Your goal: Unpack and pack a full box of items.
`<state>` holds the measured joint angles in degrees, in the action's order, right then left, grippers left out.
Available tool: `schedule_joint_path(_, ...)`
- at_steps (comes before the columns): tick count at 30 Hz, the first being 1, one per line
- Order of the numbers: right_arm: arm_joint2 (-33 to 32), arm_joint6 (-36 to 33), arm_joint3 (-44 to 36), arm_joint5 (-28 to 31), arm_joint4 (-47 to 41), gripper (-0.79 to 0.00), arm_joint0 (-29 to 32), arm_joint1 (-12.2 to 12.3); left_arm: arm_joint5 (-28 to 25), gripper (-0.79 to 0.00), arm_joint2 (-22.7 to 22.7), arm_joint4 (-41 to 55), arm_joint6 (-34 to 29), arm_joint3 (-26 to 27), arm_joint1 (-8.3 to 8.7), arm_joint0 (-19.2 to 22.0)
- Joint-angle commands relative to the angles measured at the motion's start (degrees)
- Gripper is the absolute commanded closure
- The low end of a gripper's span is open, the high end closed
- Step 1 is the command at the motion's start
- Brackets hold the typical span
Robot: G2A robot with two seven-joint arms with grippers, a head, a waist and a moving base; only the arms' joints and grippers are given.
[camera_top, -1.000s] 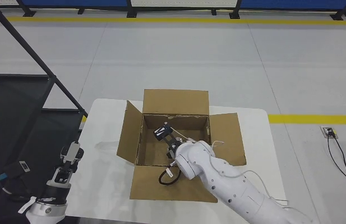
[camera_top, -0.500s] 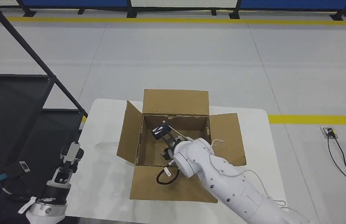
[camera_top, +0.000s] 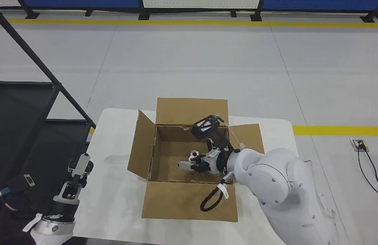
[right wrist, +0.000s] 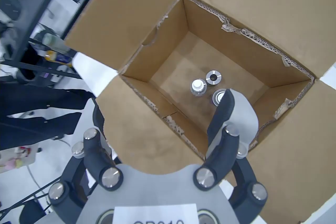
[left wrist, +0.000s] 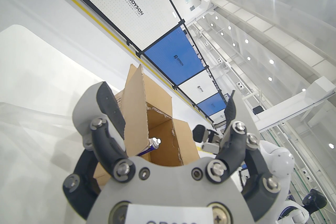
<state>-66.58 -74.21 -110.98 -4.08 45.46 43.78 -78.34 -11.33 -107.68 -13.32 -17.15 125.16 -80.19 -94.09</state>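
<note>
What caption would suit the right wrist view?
Open right gripper hovering over an open cardboard box holding three small containers.

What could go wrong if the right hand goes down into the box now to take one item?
1. The bottle, the cylinder and the can stand close together on the box floor. The open right hand may knock one over while closing on another.
2. The box looks deep and its rim is torn, so the hand might catch on the rim or a flap.
</note>
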Motion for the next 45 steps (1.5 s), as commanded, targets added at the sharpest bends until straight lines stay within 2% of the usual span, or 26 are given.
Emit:
schedule_joint_path(1, 1.12, 0.32, 0.67, -0.14, 1.09, -0.785, -0.27, -0.04, 0.78, -0.785, 0.71, -1.31, -0.08, -0.25, 0.13, 0.81)
schedule_joint_path(7, 1.12, 0.32, 0.67, -0.14, 1.09, -0.785, -0.27, -0.04, 3.81, -0.785, 2.12, -3.82, 0.45, -2.06, 0.46, 3.75)
schedule_joint_path(10, -0.88, 3.59, 1.70, -1.68, 1.69, -0.785, 1.85, 0.22, 5.31, -0.785, 3.38, -6.45, 0.12, -3.08, 0.68, 5.62)
schedule_joint_path(17, -15.97, 5.94, 4.16, -5.35, -9.89, -0.785, 3.95, 1.43, 8.47, -0.785, 9.39, -14.09, -3.22, -6.39, 1.20, 11.65)
schedule_joint_path(20, -22.35, 3.33, 7.15, -4.73, -15.72, -0.785, 3.84, 2.19, 9.69, -0.785, 12.32, -16.65, -4.81, -8.15, 1.34, 14.23)
schedule_joint_path(25, -29.39, -3.11, 14.97, -3.91, -17.43, -0.785, 1.80, 3.89, 11.34, -0.785, 16.74, -19.36, -8.37, -10.54, 1.54, 17.86)
schedule_joint_path(29, -30.45, -4.52, 21.02, -3.37, -14.86, -0.785, 0.34, 4.92, 11.82, -0.785, 18.90, -19.99, -11.12, -12.17, 1.72, 19.76)
schedule_joint_path(32, -29.60, -0.95, 25.69, -5.80, -9.27, -0.785, -0.98, 5.43, 11.87, -0.785, 20.41, -20.76, -12.33, -13.09, 1.84, 20.85)
schedule_joint_path(35, -28.16, -2.05, 30.86, -5.93, -8.83, -0.785, -3.15, 5.75, 12.17, -0.785, 21.91, -21.45, -13.17, -13.61, 1.92, 21.50)
schedule_joint_path(41, -23.53, -4.75, 38.73, -3.90, -11.20, -0.785, -7.34, 5.81, 12.72, -0.785, 24.64, -22.52, -14.19, -14.62, 2.04, 22.42)
schedule_joint_path(45, -22.62, -7.63, 41.41, -1.23, -17.54, -0.785, -9.27, 5.85, 12.64, -0.785, 25.98, -22.97, -14.76, -15.09, 2.14, 22.80)
